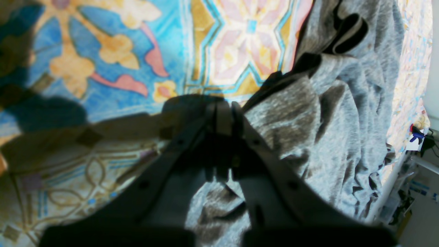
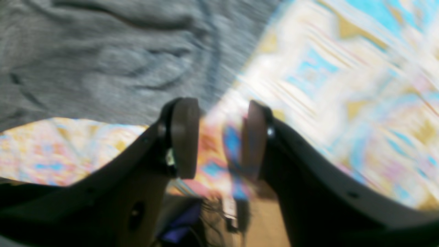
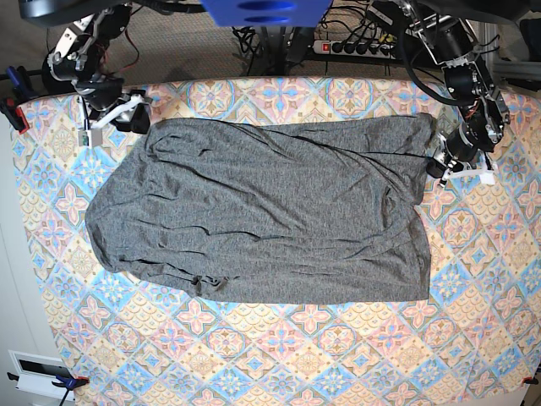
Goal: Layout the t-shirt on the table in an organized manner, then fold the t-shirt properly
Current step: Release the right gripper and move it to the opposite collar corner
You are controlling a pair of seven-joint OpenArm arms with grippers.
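The grey t-shirt [image 3: 262, 211] lies spread wide and wrinkled across the patterned table [image 3: 338, 355]. At its right edge my left gripper [image 3: 448, 165] is shut, and in the left wrist view the fabric [image 1: 343, 113] rises in folds to the closed fingertips of the left gripper [image 1: 223, 108], so a pinch of the shirt's edge seems held. My right gripper [image 3: 131, 114] hovers at the shirt's far left corner. In the blurred right wrist view the right gripper [image 2: 219, 137] stands open with only tablecloth between its pads, and the t-shirt [image 2: 103, 58] lies up and to the left of it.
A power strip and cables [image 3: 355, 42] run behind the table's far edge. Clamps [image 3: 13, 110] hold the cloth at the left edge. A white fixture [image 3: 38, 372] sits at the near left corner. The table edge [image 1: 394, 178] drops off beyond the shirt in the left wrist view.
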